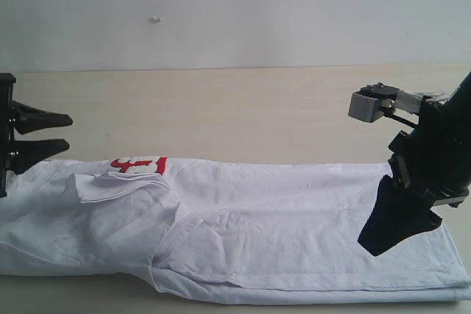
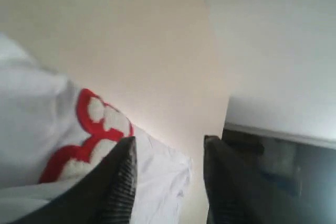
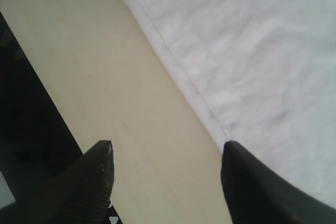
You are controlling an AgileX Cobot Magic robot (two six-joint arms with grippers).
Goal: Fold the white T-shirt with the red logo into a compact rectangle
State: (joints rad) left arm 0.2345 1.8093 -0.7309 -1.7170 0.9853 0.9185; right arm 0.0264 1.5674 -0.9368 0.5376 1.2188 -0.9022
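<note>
Pale wooden bench [image 1: 243,108] stands against a white wall [image 1: 235,12]. On it the white T-shirt [image 1: 294,218] lies folded into a long band, its long axis running left to right near the front edge. Only part of the red logo [image 1: 140,165] shows, near the left end. Bare bench lies open behind the shirt. The left gripper [image 1: 69,131] hovers at the left end, fingers [image 2: 118,182] parted and empty. The right gripper [image 3: 167,145] hovers above the shirt near the right end, fingers released and empty.

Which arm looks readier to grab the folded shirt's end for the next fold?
Probably right: the right gripper, open, points down over the white T-shirt's end. The left gripper, also open, lies level at the other end, near the red logo.
</note>
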